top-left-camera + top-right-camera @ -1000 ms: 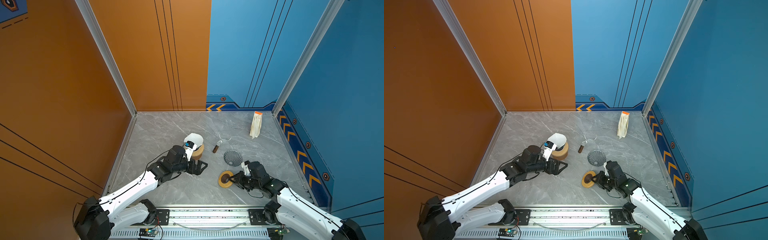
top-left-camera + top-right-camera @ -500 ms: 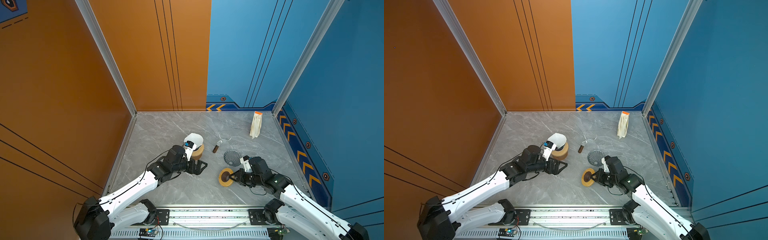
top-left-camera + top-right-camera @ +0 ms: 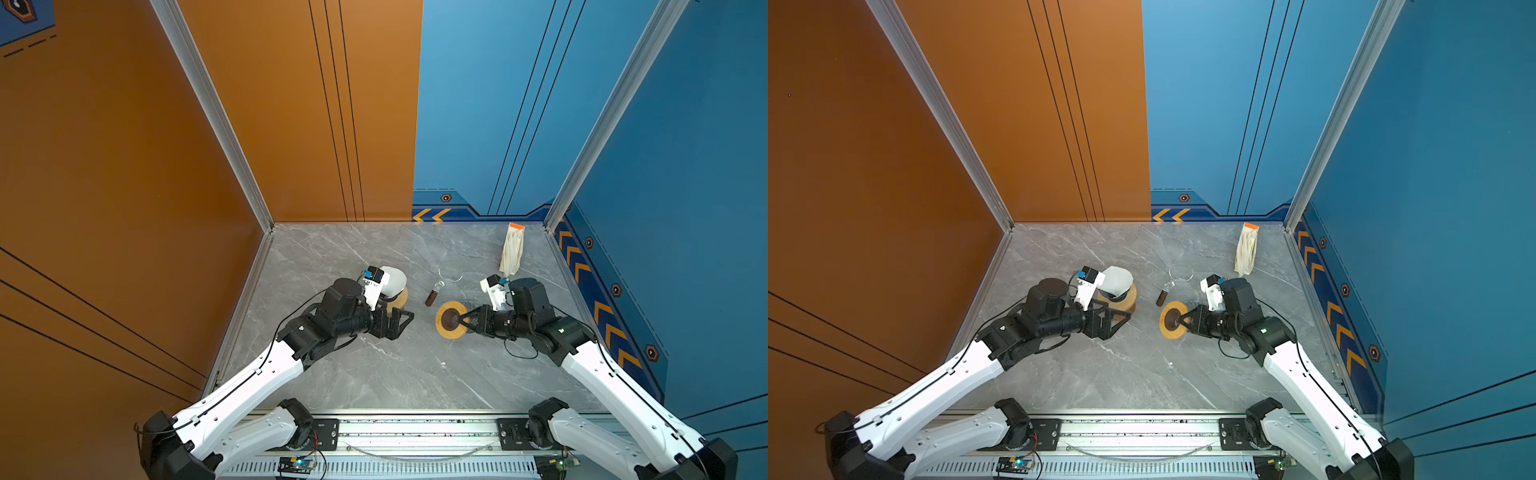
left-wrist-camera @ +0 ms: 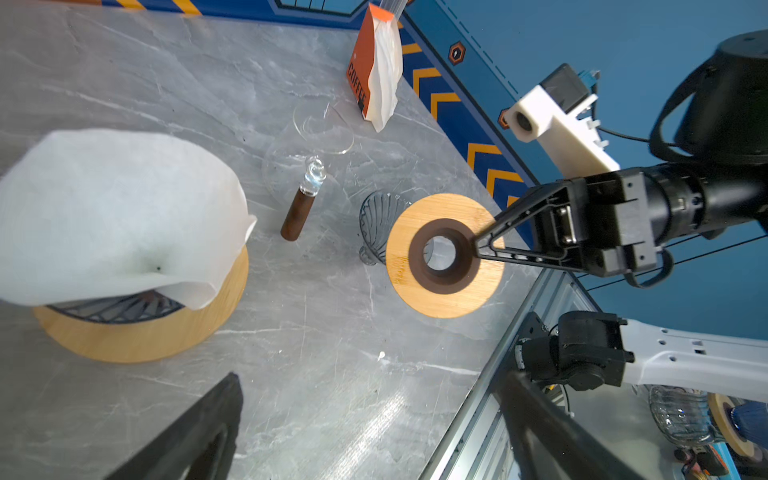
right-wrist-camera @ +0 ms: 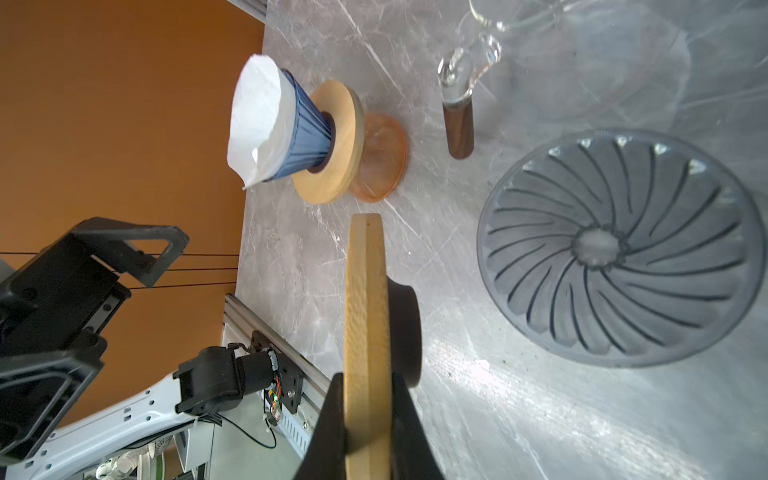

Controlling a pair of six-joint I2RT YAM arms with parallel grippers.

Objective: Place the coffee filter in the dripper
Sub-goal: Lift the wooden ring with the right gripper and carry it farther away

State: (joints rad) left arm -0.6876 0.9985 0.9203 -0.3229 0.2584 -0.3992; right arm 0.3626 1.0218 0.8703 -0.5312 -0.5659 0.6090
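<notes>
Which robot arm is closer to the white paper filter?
Left. The left tool sits open beside the filter; the right tool is farther off, pinching the wooden ring.

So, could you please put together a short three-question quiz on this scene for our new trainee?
1. True or false: the right gripper is shut on the wooden ring.
2. Where does the white paper filter sit? A) in the blue dripper; B) between the right gripper's jaws; C) under the wooden ring.
3. Fill in: the left gripper is ____.
Key: 1 true; 2 A; 3 open.
</notes>
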